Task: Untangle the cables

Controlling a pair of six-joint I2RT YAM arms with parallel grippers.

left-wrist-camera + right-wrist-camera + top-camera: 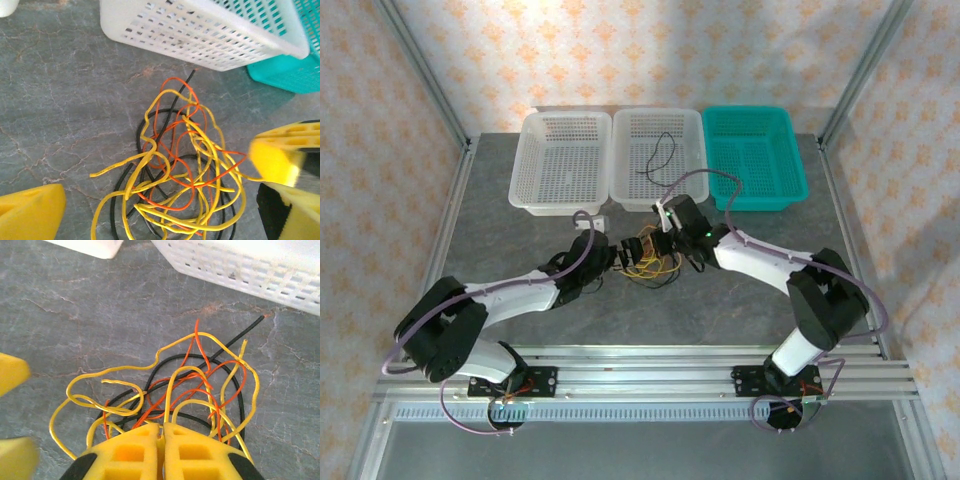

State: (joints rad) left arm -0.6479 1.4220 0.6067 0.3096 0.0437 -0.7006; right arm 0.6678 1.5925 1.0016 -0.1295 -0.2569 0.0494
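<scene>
- We see a tangle of thin yellow, black and orange-red cables on the grey counter, just before the middle white mesh basket.
- Our right hand clamps a yellow strand.
- Our left hand stands wide apart.

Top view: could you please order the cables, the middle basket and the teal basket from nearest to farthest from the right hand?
1. The cables, right at the right hand.
2. The middle basket, just behind it.
3. The teal basket, behind and to its right.
</scene>
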